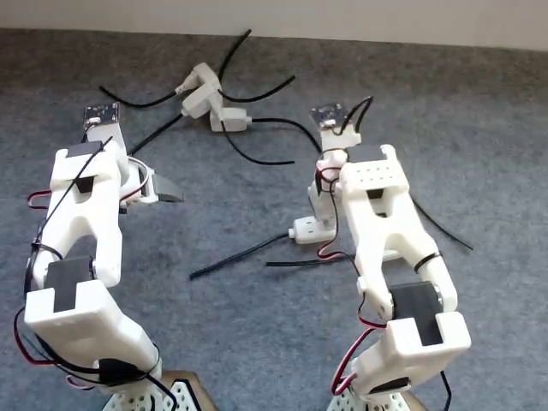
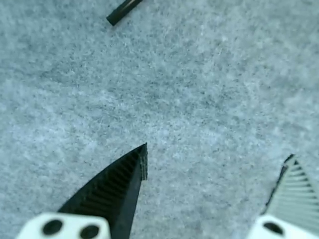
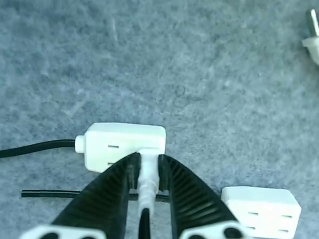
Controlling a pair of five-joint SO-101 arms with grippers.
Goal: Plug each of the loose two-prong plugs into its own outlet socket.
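Clamps down narrow on a white two-prong plug (image 3: pixel 148 191) with the right gripper (image 3: pixel 149 158), black fingers (image 3: pixel 107 194) on either side of the body, so leaving the prong end free. Presses that plug nose-first against the face of a white outlet socket (image 3: pixel 124 142), right of centre in the high view, next to two vacant slots; depth of the prongs impossible to tell. Looks like mid-insertion, held square for a straight push. Just beside lies a second socket block (image 3: pixel 261 209), with a black cord (image 3: pixel 35 147) trailing off the first. Hangs spread wide and holding nothing at the left gripper (image 2: pixel 218 152), mid-left in the high view, low over bare grey carpet (image 2: pixel 199 74), seemingly awaiting its turn. Leaves a cluster of further plugs and sockets (image 1: pixel 210 107) at upper centre, well apart from both arms
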